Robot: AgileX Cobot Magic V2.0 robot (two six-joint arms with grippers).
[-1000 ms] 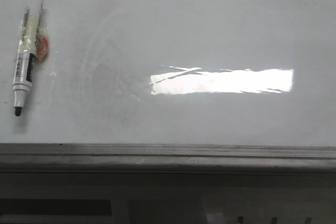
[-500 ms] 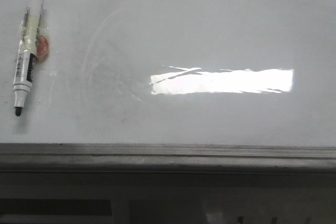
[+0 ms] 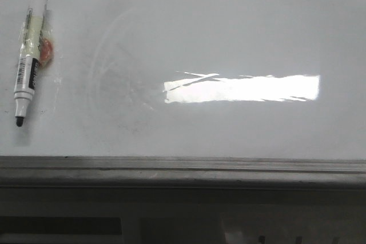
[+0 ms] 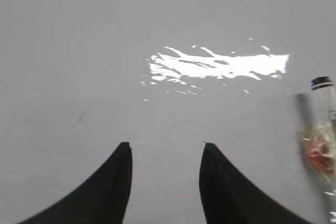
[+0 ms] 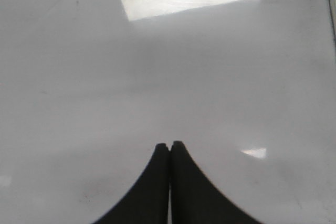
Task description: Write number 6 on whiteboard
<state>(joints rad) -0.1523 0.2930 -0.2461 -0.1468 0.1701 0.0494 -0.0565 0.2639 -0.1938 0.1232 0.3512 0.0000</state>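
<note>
Large glossy white-grey whiteboard [image 3: 229,38] lies flat across the front view, grey metal rail [image 3: 183,170] along its near edge; no number 6 on it yet, only faint erased arc smudges [image 3: 114,67] left of the bright ceiling-light glare; a white-barrelled marker with black tip and black-ringed tail [image 3: 30,55] lies uncapped at the far left of the board, tip toward the rail, clear tape and a small orange-red patch at mid-barrel; left tool [image 4: 165,153] has its black fingers apart over bare board, holding nothing, marker [image 4: 320,135] just off to one side in that wrist view; right tool [image 5: 169,148] has its fingers pressed together, empty, over bare board. My judgement: marker is light, stiff and smooth, likely to roll or slip on the slick board; I would take it at mid-barrel near the taped section, across the barrel, clear of the wet tip. Hard to make out: label print unreadable; what the orange patch is I cannot tell; marker is cut off at the left wrist frame edge; neither arm shows in the front view.
</note>
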